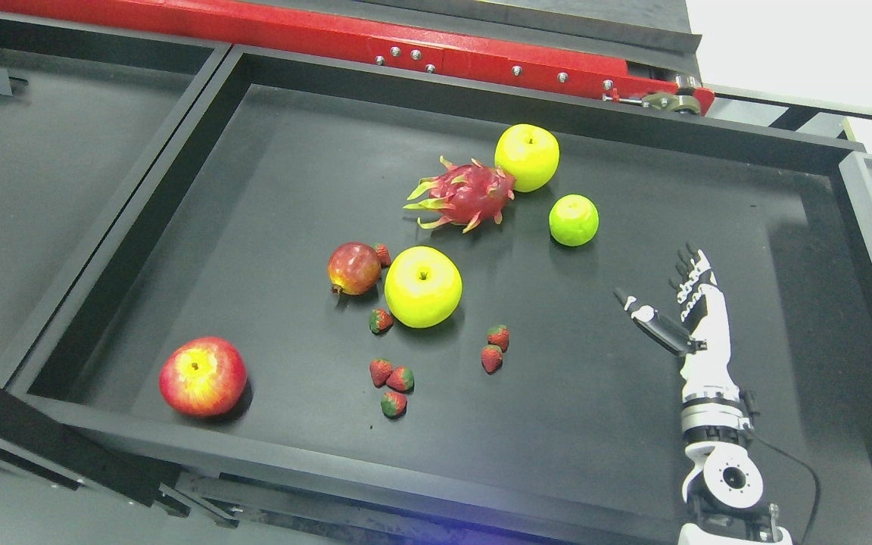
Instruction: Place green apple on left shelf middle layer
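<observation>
Black tray [292, 151], green apple [574, 220] up-left of the right hand's [678, 303] spread, empty fingers [689, 265], apart.

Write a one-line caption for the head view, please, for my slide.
Open right robot hand hovers over a black tray near a small green apple, with more apples, a dragon fruit and strawberries around.
</observation>
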